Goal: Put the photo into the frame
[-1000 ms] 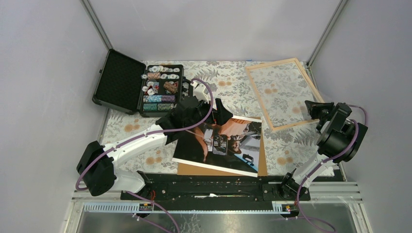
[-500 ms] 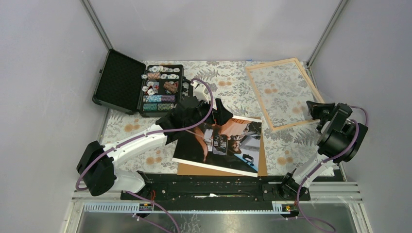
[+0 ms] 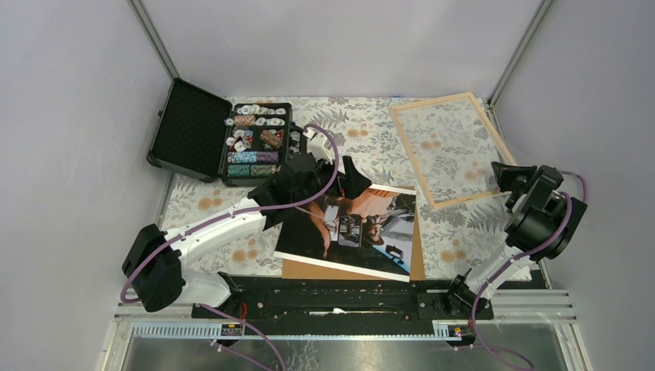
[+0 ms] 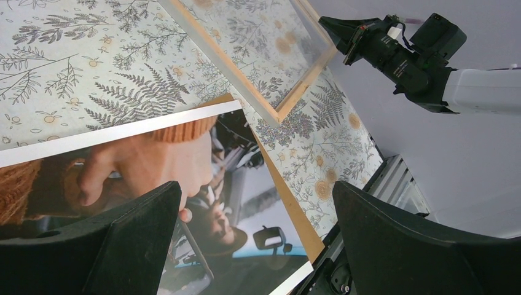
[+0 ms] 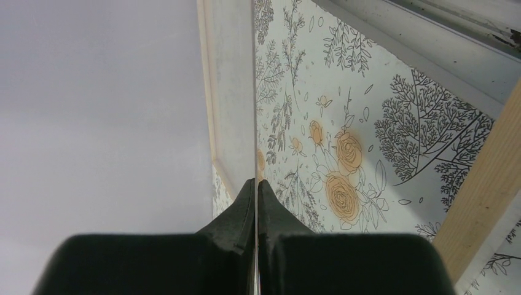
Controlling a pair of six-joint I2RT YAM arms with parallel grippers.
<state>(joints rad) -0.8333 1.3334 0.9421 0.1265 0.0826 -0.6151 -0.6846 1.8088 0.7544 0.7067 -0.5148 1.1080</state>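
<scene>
Big glossy photo (image 3: pixel 351 228) lies flat on brown cardboard (image 3: pixel 418 259), near the thin light-wood frame (image 3: pixel 463 199). Left fingers (image 4: pixel 141 239) are spread over it. Right fingers (image 5: pixel 242 212) seem to pinch the frame's pane. The photo might slide, not lift.

The left arm (image 3: pixel 224 224) stretches toward mid-picture, left pincer (image 4: pixel 255 184) spread wide; the right arm (image 3: pixel 506 259) folds up at the right edge (right pincer (image 5: pixel 255 183) pressed tight together).

One photo (image 3: pixel 347 228), one brown backing board (image 3: pixel 309 270), one light-wood frame (image 3: pixel 430 101) and one open black case (image 3: pixel 189 131) of poker chips are lying on one flower-patterned table (image 3: pixel 371 131). Two grippers are reaching over it: one left gripper (image 4: pixel 256 184) and one right gripper (image 3: pixel 500 170).
</scene>
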